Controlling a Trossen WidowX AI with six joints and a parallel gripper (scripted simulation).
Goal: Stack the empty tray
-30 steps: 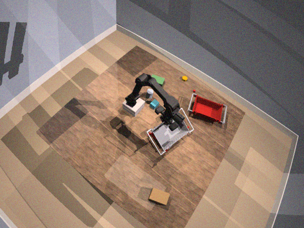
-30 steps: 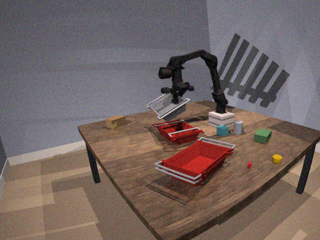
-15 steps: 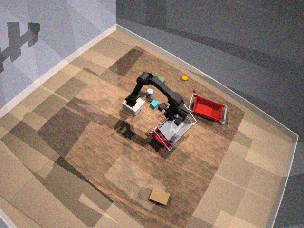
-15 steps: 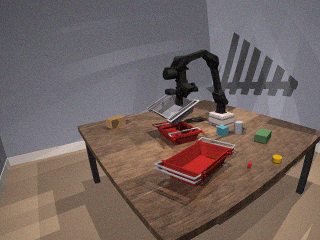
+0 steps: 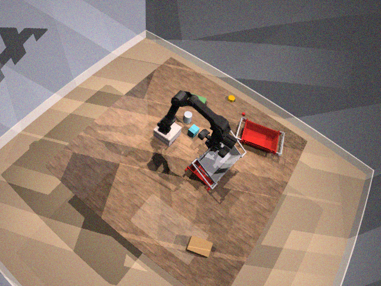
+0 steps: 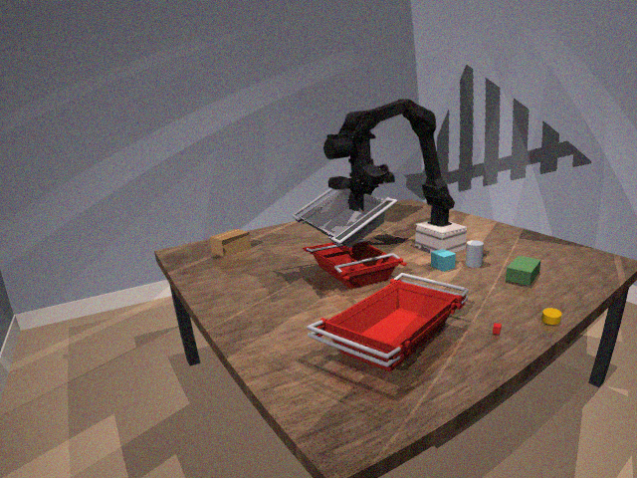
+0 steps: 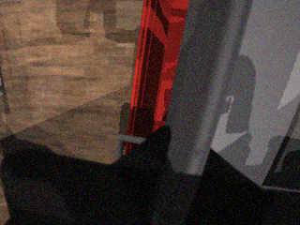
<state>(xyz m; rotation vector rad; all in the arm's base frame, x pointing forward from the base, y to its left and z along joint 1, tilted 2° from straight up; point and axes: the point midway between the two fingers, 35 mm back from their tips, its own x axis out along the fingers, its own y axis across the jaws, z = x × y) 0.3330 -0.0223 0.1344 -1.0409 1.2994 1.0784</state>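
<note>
My gripper [image 5: 222, 149] [image 6: 355, 204] [image 7: 173, 136] is shut on the rim of the empty grey tray [image 5: 214, 164] [image 6: 326, 217] [image 7: 269, 28]. The grey tray hangs in the air, clearly tilted, with its own wire bars at its ends. The loaded red tray [image 5: 199, 176] [image 6: 372, 278] [image 7: 137, 84] stands below it, largely hidden from above. In the exterior view its near wire bar [image 6: 366, 263] and far wire bar [image 6: 322, 248] lie in across its top. Its blocks are hidden. Whether the grey tray's low edge touches anything, I cannot tell.
Another red tray [image 5: 259, 136] [image 6: 403, 319] stands nearby with its bars out over its ends. A cyan block [image 5: 193, 130] [image 6: 443, 259], a pale cylinder [image 5: 187, 117] [image 6: 474, 253] and a green block [image 6: 523, 270] are near the arm's base. A tan block [image 5: 199, 246] [image 6: 230, 242] lies farther off.
</note>
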